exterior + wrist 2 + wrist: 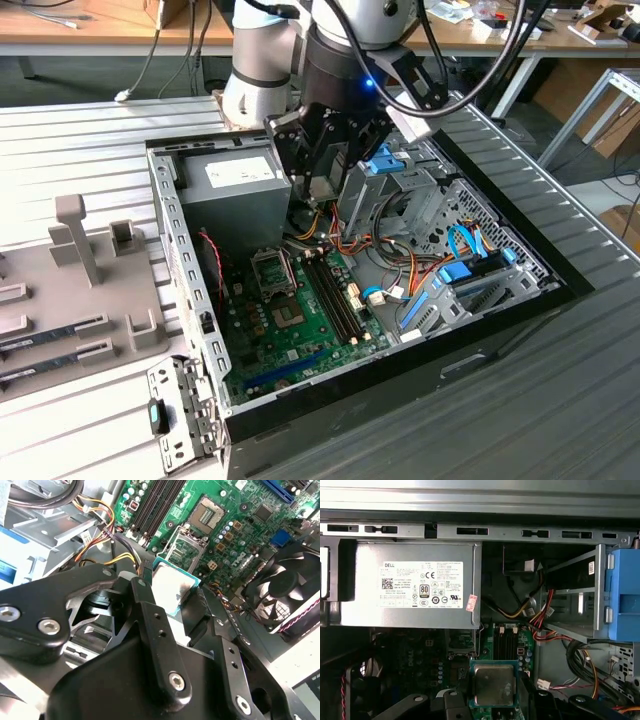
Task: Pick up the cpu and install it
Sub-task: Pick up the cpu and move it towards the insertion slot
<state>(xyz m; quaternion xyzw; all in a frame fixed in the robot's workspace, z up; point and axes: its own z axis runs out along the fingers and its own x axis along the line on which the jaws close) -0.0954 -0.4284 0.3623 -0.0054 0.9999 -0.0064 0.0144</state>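
From where I stand, the black 2-fingered gripper (171,596) is clamped on opposite edges of the small flat square silver-topped cpu (172,584), above the green motherboard (227,502). It looks light, stiff and delicate, so edge holds suit it.

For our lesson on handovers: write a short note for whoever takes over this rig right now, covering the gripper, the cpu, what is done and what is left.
Gripper: shut on the cpu, with a finger on each of two opposite edges in both wrist views.
Position: in the exterior view the gripper hangs inside the open computer case, beside the power supply and above the motherboard.
CPU socket: empty, contacts bare.
Done: the cpu is picked up, metal top facing the wrist cameras.
Left: the cpu is not yet in the socket.
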